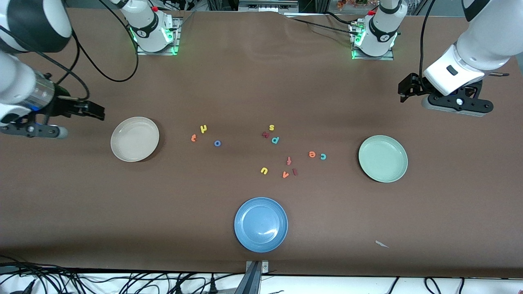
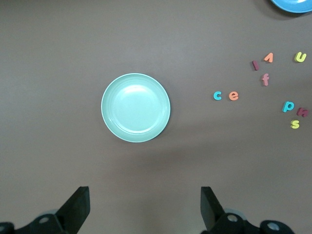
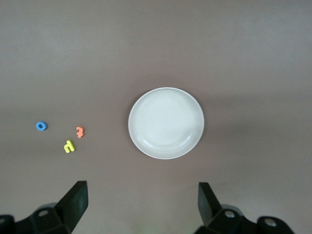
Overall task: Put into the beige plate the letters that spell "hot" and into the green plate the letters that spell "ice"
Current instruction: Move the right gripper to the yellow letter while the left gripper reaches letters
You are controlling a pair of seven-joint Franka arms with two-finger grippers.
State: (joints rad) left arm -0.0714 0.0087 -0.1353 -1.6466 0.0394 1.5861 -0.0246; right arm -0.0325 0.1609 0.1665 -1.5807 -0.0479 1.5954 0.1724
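No part of the task was done: the beige plate [image 1: 135,139] and the green plate [image 1: 383,158] both sat bare on the table [image 1: 261,81]. The yellow h [image 1: 204,129], orange t [image 1: 193,138] and blue o [image 1: 217,143] lay loose near the beige plate. The orange e [image 1: 311,154] and teal c [image 1: 323,156] lay near the green plate, with the dark red i [image 1: 295,172] nearer the front camera. The left gripper [image 2: 144,207] hung above the table near the green plate, the right gripper [image 3: 141,204] near the beige plate, jaws of both wide apart and holding nothing.
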